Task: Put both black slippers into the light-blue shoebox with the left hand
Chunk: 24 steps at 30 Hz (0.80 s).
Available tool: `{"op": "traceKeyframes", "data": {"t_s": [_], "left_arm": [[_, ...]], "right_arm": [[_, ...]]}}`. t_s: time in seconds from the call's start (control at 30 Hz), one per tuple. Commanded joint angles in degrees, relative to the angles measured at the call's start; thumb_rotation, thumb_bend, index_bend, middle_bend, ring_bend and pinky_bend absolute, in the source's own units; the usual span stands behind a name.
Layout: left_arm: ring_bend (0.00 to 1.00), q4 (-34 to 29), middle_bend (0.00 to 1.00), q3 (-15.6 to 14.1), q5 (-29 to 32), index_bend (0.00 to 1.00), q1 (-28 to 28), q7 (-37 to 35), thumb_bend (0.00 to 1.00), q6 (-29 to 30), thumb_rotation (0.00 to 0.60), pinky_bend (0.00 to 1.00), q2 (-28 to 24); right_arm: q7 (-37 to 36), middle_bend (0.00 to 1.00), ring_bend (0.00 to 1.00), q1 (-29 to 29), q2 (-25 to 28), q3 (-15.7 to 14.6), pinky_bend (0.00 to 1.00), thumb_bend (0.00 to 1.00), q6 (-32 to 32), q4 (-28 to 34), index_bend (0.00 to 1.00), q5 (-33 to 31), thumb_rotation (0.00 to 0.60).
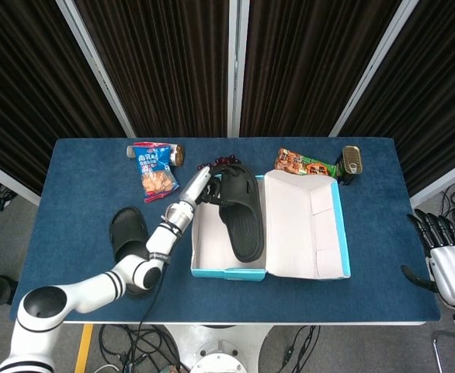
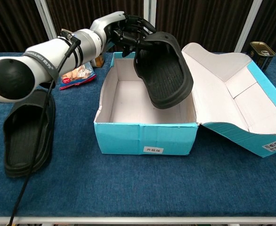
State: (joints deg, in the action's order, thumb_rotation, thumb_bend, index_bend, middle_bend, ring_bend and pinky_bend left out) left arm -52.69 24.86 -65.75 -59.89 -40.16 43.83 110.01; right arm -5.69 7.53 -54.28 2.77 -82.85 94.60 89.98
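Observation:
My left hand (image 1: 204, 183) (image 2: 124, 29) grips one black slipper (image 1: 241, 211) (image 2: 164, 70) by its strap end and holds it tilted above the open light-blue shoebox (image 1: 209, 270) (image 2: 142, 136), toward the box's right side. The second black slipper (image 1: 127, 236) (image 2: 27, 134) lies flat on the blue table, left of the box. My right hand (image 1: 451, 264) hangs off the table's right edge with fingers spread and nothing in it.
The box lid (image 1: 305, 225) (image 2: 232, 94) lies folded open to the right. A snack bag (image 1: 154, 165) (image 2: 74, 70) and dark beads (image 1: 220, 161) sit at the back left. Another snack packet (image 1: 301, 165) and a tin can (image 1: 352, 162) (image 2: 260, 51) stand at the back right.

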Motion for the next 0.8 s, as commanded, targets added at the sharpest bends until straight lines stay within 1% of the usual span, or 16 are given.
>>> {"op": "traceKeyframes", "data": {"t_s": [0.03,0.23,0.4,0.6,0.8], "left_arm": [[0.73,4.38,0.43,0.41,-1.33,0.37,-0.63,-4.01,0.09,1.64,0.600,0.77,3.62],[0.73,10.90,0.43,-0.51,-4.07,0.37,-1.06,-9.33,0.09,3.59,0.600,0.74,7.79],[0.73,15.26,0.43,-2.04,-6.07,0.38,-1.15,-11.58,0.09,4.96,0.600,0.73,10.91],[0.72,19.38,0.44,-2.95,-7.37,0.38,-1.56,-11.25,0.09,7.08,0.600,0.73,14.34],[0.73,22.26,0.44,-5.24,-9.39,0.39,-2.45,-8.49,0.09,6.27,0.600,0.73,15.74]], "right_arm": [[0.12,0.04,0.00,0.04,0.07,0.04,0.00,0.13,0.11,0.15,0.00,-0.15,0.600],[0.62,0.04,0.00,-0.18,0.45,0.05,0.00,0.13,-0.19,0.70,0.00,-0.24,0.600],[0.80,0.04,0.00,-0.40,0.47,-0.06,0.00,0.13,-0.33,0.96,0.00,-0.31,0.600],[0.73,0.04,0.00,-0.69,0.52,-0.08,0.00,0.13,-0.72,0.92,0.00,-0.36,0.600],[0.29,0.04,0.00,-0.83,0.39,-0.10,0.00,0.13,-0.87,0.53,0.00,-0.36,0.600]]}}
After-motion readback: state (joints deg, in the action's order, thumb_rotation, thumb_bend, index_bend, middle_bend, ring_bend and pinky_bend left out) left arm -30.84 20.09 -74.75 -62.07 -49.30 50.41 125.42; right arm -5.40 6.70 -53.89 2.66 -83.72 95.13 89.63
